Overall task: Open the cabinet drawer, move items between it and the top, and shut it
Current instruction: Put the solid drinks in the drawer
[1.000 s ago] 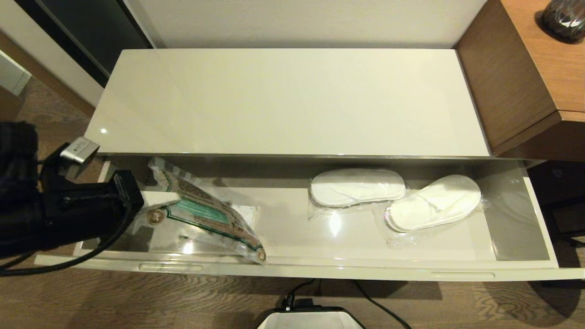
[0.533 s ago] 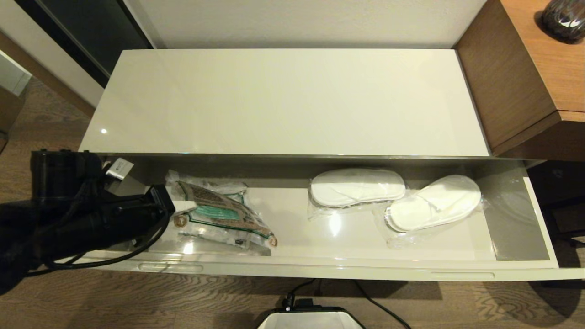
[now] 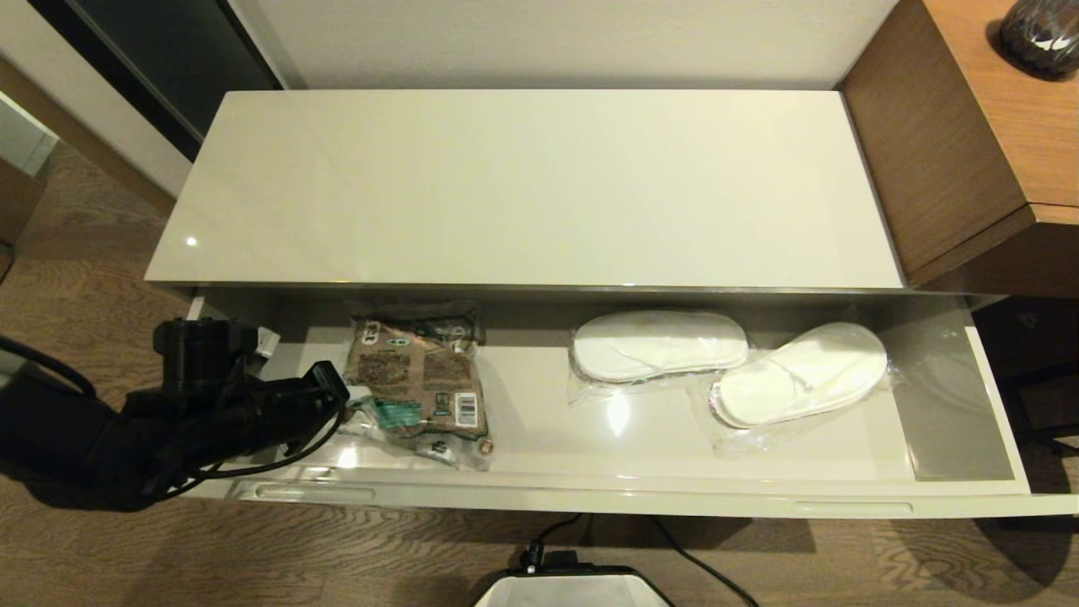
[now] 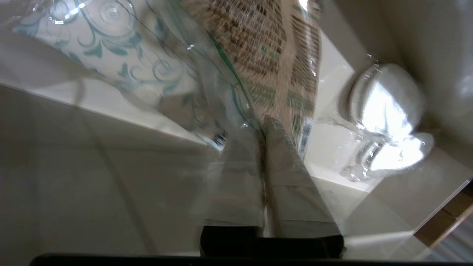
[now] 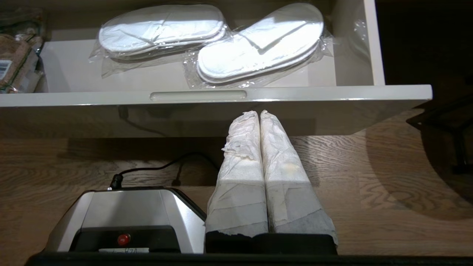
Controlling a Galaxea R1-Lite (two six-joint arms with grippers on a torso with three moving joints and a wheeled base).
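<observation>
Cream-white cabinet drawer (image 3: 590,493) stands pulled fully out below the top (image 3: 539,185) of the low cabinet. Left gripper (image 3: 358,394) reaches into the drawer's left end — its taped fingers (image 4: 284,177) are just starting to open on the clear edge of the brown-and-green pouch (image 3: 417,375). The pouch lies mostly flat on the drawer floor, barcode side up, its far end near the back wall. In the left wrist view a second clear packet with a teal scroll print (image 4: 122,70) lies beside the pouch.

Two wrapped pairs of white slippers (image 3: 729,362) rest in the right half of the drawer, well apart from the pouch; the right pair overlaps the edge of the left pair's wrap.

Right gripper (image 5: 260,118) hangs low in front of the drawer's front panel, over the wooden floor (image 5: 369,177) — fingers closed against each other, holding nothing. The robot base (image 5: 129,218) sits beside it.
</observation>
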